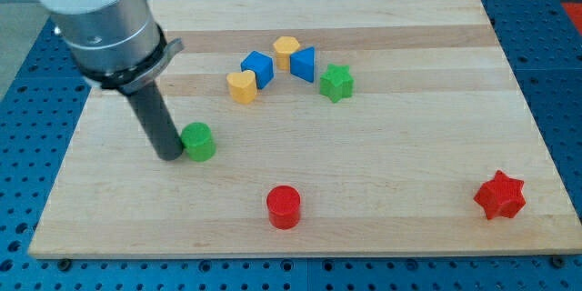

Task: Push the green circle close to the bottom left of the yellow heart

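Note:
The green circle [198, 141] lies on the wooden board at the view's left of centre. The yellow heart [242, 85] lies above and to the right of it, a short gap away. My tip [170, 155] rests on the board right against the green circle's left side, touching it or nearly so. The dark rod rises up and to the left from the tip into the grey arm housing.
A blue cube [258, 68], a yellow hexagon [286, 51], a blue triangular block [304, 62] and a green star [336, 82] cluster right of the yellow heart. A red cylinder [283, 206] lies at bottom centre, a red star [500, 195] at bottom right.

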### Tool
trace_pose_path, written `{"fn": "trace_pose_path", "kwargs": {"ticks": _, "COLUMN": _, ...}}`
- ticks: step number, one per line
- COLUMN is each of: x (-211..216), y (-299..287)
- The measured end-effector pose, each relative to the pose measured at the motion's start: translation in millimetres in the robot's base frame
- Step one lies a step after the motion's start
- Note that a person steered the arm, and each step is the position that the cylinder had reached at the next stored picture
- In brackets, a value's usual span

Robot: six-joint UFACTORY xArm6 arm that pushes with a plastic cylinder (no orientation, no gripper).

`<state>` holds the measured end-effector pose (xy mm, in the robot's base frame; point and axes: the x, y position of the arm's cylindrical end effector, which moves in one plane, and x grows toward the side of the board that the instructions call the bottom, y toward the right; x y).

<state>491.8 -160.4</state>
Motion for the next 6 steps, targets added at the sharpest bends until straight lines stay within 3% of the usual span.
{"fn": "trace_pose_path", "kwargs": {"ticks": 2, "x": -15.6, "y": 14.1}}
{"fn": "trace_pose_path", "kwargs": {"ticks": 3, "x": 21.0, "y": 9.0}}
{"fn": "trace_pose_path", "kwargs": {"ticks": 5, "x": 45.9, "y": 82.4}}
{"fn": "trace_pose_path", "kwargs": {"ticks": 6, "x": 45.9, "y": 48.2}}
